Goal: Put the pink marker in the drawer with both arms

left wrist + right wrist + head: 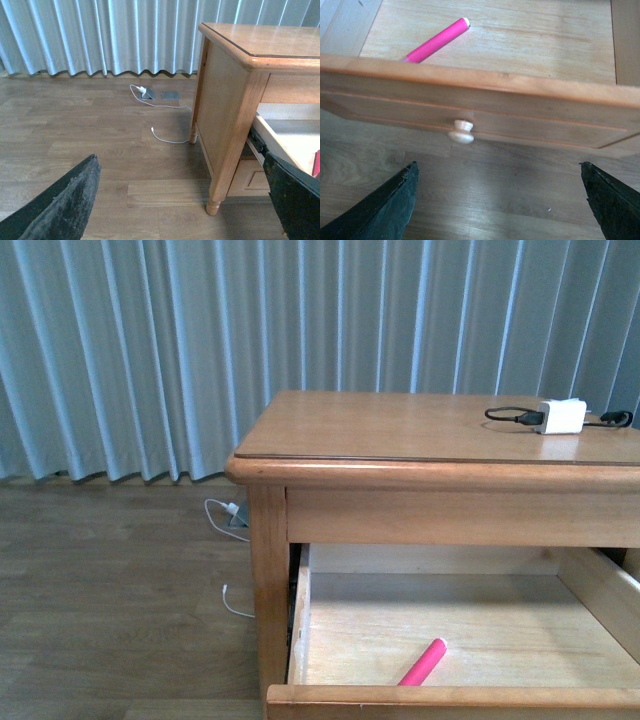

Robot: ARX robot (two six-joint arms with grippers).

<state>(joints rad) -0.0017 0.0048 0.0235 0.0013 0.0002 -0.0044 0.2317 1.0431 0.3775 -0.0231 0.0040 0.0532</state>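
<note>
**Pink marker lay in the open drawer, both sets of fingers spread and empty**

Fingers of the right arm (385, 210) stood wide apart with nothing between them, their two dark tips low in the right wrist view and hanging above the wooden floor (490, 200). Just ahead of them ran the front of the drawer (530, 125), pulled out, its recessed panel facing the fingers and its round pale knob (462, 132) sitting a little nearer the one tip than the other, clear of both. Beyond the drawer's front rim, on the pale wood bottom, lay the pink marker (436, 41), slanted, its lower end hidden behind the rim and its far end pointing away from the fingers.

Fingers of the left arm (65, 205) were likewise spread wide and held nothing. They hung over the floor beside the desk (225, 100), with its corner leg between the two tips and further off. Well beyond them, a white cable (165, 137) trailed across the floor from a small grey floor socket (170, 95) near the pleated curtain (100, 35).

From the front view neither arm showed. The marker rested near the drawer's front edge, diagonal, untouched. On the desk top, far back toward its right side, sat a white charger block (561, 416) with a black cable (510, 416) looped beside it.
</note>
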